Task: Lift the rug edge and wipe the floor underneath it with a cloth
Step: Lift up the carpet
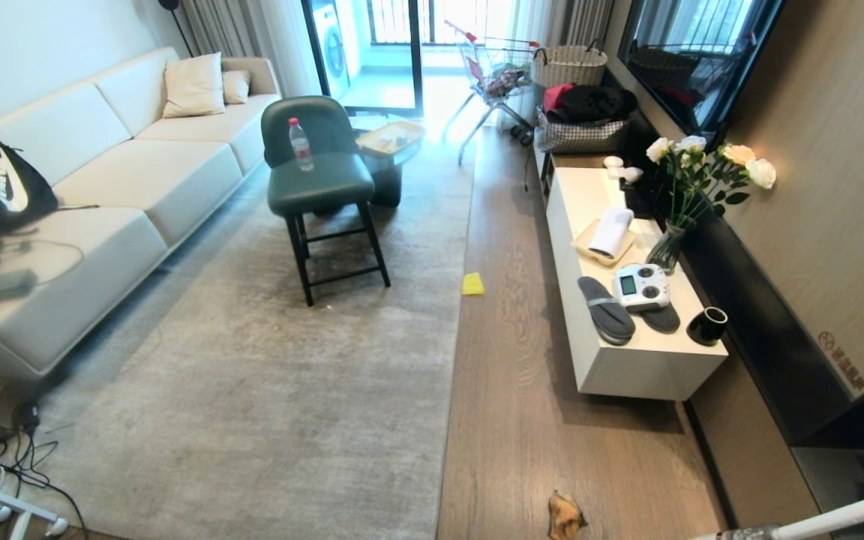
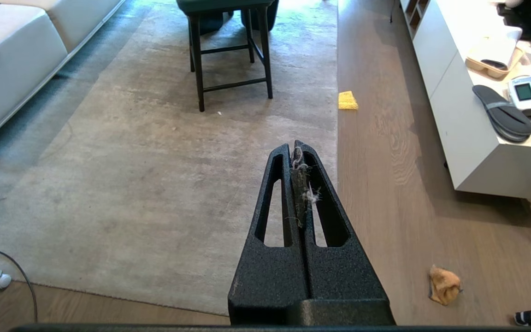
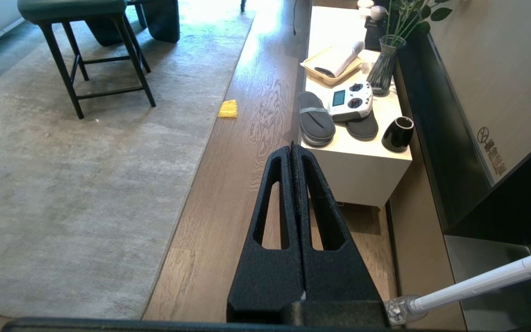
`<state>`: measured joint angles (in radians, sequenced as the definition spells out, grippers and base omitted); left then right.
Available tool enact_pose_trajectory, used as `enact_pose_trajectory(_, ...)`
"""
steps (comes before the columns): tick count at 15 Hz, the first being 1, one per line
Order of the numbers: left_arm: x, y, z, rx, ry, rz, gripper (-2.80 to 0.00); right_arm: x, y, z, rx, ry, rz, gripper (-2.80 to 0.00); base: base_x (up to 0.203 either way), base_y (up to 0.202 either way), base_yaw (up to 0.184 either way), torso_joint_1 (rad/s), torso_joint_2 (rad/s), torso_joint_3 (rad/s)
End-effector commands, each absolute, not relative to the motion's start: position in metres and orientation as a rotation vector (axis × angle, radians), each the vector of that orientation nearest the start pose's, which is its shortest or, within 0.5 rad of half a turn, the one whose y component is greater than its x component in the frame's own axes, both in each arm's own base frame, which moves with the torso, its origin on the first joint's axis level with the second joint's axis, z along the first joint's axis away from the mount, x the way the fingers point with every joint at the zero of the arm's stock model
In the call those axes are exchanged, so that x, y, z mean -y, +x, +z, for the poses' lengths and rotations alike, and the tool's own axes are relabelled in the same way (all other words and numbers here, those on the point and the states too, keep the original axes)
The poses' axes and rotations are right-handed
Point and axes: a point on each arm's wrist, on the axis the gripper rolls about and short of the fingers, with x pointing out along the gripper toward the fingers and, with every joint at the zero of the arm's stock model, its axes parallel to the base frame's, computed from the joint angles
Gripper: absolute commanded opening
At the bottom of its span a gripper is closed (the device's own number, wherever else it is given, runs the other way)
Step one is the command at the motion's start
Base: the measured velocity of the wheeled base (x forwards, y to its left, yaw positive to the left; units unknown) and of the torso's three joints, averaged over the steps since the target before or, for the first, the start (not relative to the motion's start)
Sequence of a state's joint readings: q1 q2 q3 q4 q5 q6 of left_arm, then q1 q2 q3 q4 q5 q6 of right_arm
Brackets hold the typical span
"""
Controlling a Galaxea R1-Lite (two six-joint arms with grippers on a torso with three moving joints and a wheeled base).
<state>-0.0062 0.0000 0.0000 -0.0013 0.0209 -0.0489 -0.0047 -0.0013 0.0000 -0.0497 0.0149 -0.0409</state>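
Both my hands are pressed together and empty, my left hand above the rug edge, my right hand over the floor. The cloth lies crumpled on the floor beside the rug, partly cut off in my head view.

Floor: smooth wood-grain planks. Rug edge: matt short-pile textile. Cloth: fluffy microfibre. My left end effector: matt, grainy black plastic, lint caught between its pads. Table: smooth white finish.
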Motion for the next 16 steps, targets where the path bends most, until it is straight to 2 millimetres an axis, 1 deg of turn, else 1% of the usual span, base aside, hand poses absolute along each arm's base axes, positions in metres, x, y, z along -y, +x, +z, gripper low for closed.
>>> enact_pose_trajectory(1, -0.0006, -0.0228, 0.0756, 0.002, -0.051, 0.015, -2.8, -0.0005, -0.0229, 0.0807, 0.051, -0.042, 0.01, -2.8, 0.0, 0.0, 0.0, 0.0, 0.0, 0.0)
enact_pose_trajectory(16, -0.0006, -0.0228, 0.0756, 0.002, -0.05, 0.015, -2.8, -0.0005, -0.0229, 0.0807, 0.051, -0.042, 0.01, -2.8, 0.0, 0.0, 0.0, 0.0, 0.0, 0.0)
